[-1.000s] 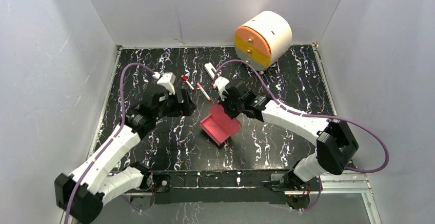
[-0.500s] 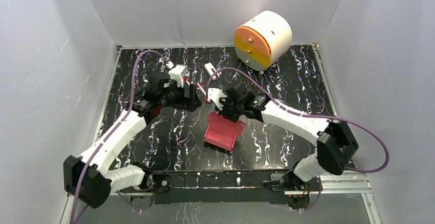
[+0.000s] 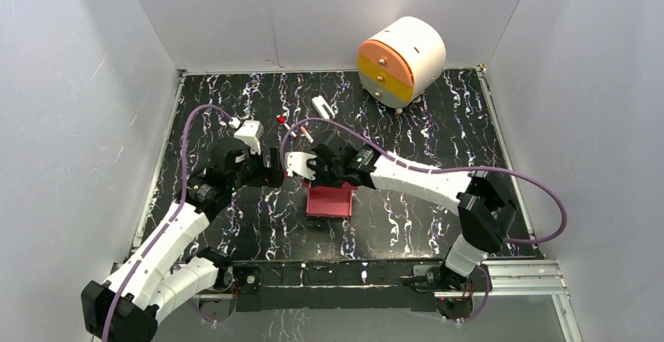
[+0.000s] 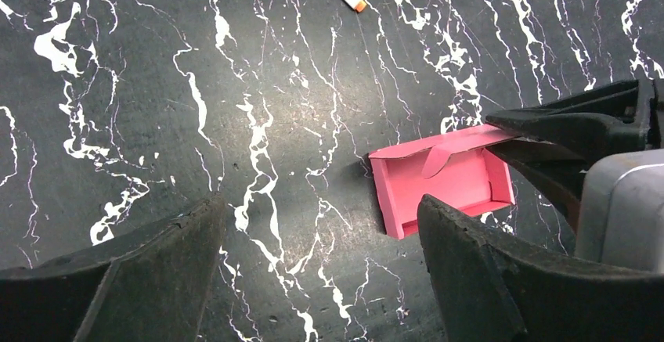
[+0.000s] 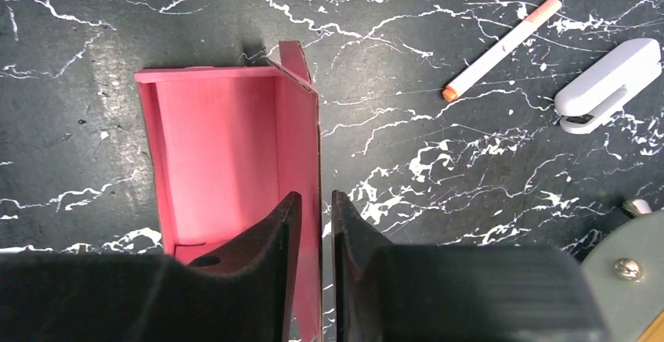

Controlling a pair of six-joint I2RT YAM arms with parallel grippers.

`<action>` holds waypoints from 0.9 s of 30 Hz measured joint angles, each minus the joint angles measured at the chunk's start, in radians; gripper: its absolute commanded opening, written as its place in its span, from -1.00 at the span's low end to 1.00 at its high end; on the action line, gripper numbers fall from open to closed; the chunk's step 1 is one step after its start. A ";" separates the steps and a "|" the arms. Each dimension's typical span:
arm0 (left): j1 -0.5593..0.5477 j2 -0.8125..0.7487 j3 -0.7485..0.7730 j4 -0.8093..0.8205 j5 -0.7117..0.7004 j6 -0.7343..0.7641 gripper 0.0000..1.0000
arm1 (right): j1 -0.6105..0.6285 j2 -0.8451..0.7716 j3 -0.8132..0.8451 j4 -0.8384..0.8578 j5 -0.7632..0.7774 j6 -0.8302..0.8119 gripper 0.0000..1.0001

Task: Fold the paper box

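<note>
Mid-fold on the pink-red thin-card paper box (image 3: 329, 203), lying open side up near the middle of the black marbled surface (image 3: 454, 115).
Its far long wall loose between the nearly closed fingers of the right gripper (image 5: 312, 209); left gripper (image 4: 317, 217) spread wide, empty, hovering just beside. Laid with long axis roughly left-right across the arms, small flap upright at one corner. Next, probably: fold that wall inward and tuck, bracing with the left.

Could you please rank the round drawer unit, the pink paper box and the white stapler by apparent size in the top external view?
Largest to smallest:
1. round drawer unit
2. pink paper box
3. white stapler
</note>
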 measured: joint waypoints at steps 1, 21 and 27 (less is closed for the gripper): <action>0.000 0.003 -0.001 0.000 0.003 0.003 0.79 | 0.005 0.003 0.000 0.001 0.008 -0.005 -0.20; 0.000 0.185 0.035 0.023 0.214 0.073 0.74 | -0.060 -0.395 -0.238 0.115 0.124 0.212 0.58; 0.000 0.281 0.089 0.022 0.288 0.096 0.64 | -0.076 -0.412 -0.368 0.116 0.139 0.309 0.38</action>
